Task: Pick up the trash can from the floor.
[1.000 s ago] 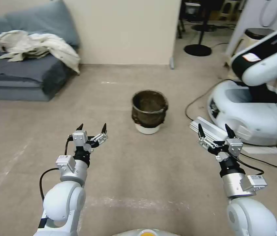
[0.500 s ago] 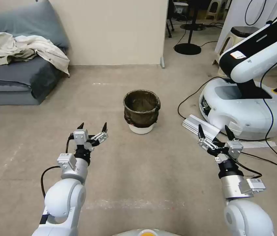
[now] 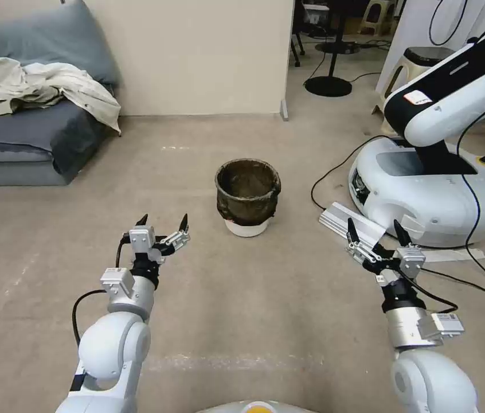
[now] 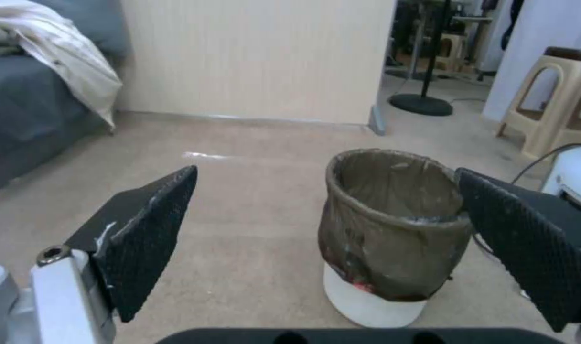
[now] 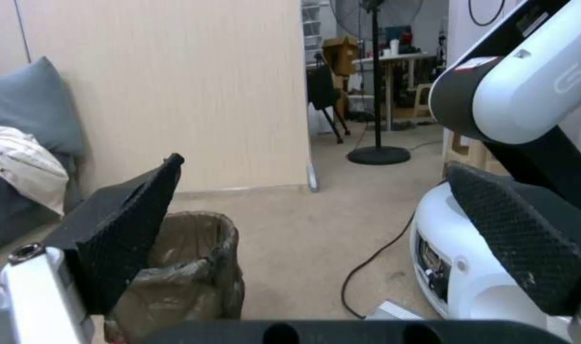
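Approach phase, no contact yet: bag-lined trash can (image 3: 248, 197) sits upright on carpet floor (image 3: 242, 298), ahead between both arms. Left gripper (image 3: 162, 221) & right gripper (image 3: 375, 229) both wide open, empty, well short of it. Next IMO: close in, bracket the rim.

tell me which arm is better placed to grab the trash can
Probably left: the open left tool is nearer the trash can than the open right tool, which has a large white robot base beside it.

One trash can (image 3: 248, 197); two hands: left (image 3: 163, 221), right (image 3: 375, 230); one sofa (image 3: 19, 137).
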Tool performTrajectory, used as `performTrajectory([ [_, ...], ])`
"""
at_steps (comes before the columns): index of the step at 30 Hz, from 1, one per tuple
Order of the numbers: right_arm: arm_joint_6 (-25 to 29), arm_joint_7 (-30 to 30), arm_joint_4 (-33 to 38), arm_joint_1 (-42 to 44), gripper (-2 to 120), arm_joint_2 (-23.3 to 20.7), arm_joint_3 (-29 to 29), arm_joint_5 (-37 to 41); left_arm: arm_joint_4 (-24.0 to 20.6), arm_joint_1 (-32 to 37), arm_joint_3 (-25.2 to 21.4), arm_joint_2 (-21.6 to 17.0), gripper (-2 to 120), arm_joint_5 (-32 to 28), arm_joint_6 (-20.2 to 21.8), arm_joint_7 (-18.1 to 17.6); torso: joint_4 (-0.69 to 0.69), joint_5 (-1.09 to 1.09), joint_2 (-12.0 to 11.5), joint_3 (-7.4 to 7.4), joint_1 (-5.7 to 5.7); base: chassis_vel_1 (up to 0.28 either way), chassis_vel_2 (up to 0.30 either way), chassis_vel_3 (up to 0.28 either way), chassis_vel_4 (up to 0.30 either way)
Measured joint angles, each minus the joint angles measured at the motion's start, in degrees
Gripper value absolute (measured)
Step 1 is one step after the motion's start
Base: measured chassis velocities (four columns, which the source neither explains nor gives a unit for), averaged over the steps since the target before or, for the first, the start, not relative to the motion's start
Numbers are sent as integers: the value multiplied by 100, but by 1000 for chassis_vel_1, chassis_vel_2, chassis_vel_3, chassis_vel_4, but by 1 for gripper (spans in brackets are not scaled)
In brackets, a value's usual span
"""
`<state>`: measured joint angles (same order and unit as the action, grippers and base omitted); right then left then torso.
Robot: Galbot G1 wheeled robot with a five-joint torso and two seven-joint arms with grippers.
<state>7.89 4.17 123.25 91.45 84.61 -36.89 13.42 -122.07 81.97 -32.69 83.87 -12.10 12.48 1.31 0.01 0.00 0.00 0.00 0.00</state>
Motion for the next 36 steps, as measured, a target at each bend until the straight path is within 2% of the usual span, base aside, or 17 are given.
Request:
performTrajectory([
  [15,-17,-31,-60,-87,100,31,-8,39,173,-158,-7,-29,100,-108,-39,153,-1,0,0,-1,-1,-82,86,102,-94],
  [30,21,-5,-56,-80,100,31,1,16,184,-158,-4,-30,100,-114,-73,165,-2,-1,0,1,0,-260,268,271,-264],
  [36,148,100,-112,-108,100,28,15,17,207,-177,45,-21,100,-127,-73,178,0,-1,0,2,1,-133,116,122,-126],
])
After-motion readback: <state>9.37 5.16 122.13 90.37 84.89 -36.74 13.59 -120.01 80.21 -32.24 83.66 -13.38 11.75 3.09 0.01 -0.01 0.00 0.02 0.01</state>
